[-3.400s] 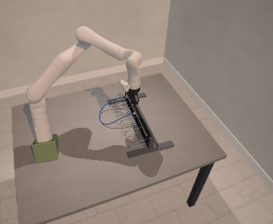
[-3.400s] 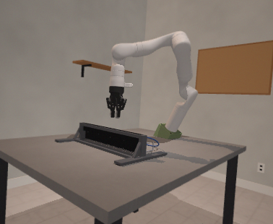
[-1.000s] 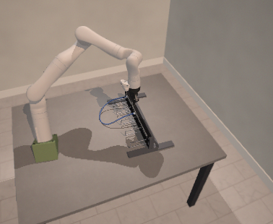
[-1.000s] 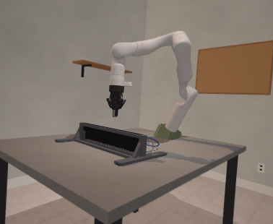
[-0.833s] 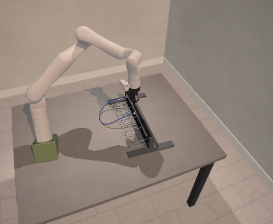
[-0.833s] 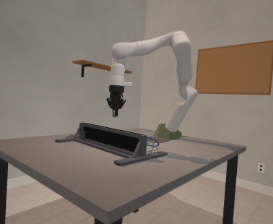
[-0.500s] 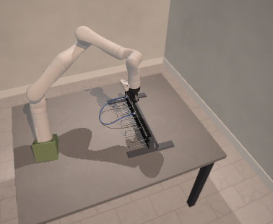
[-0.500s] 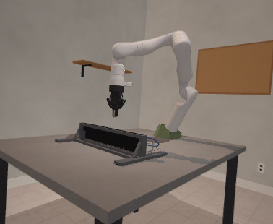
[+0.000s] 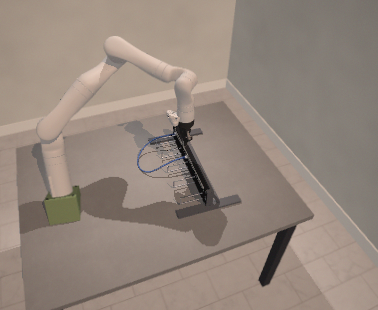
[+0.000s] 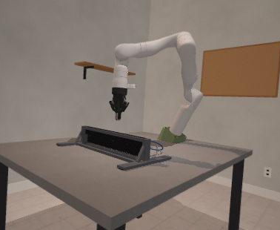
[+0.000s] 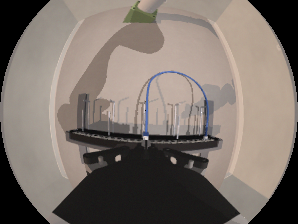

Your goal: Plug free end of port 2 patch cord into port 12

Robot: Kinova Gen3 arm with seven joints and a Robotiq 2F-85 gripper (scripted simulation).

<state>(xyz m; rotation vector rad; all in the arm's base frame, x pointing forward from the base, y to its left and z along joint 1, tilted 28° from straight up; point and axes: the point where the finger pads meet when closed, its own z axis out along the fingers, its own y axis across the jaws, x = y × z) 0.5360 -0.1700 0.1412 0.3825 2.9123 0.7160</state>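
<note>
Above the rack (image 10: 84, 130), near the middle of it, our gripper (image 10: 118, 116) hangs with fingers closed on nothing, well clear of the top bar. On the table (image 10: 80, 185) the rack stands on two flat feet. Behind it the blue cord (image 9: 142, 159) arches in a loop, both ends at the rack's port side; we cannot tell which ports. Our arm rises from a green base (image 9: 63, 210) at the middle of the table's far edge.

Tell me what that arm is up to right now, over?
End effector shut, empty, hovering above the rack. Blue patch cord loops behind the rack, not in hand. Nothing between end effector and rack.
</note>
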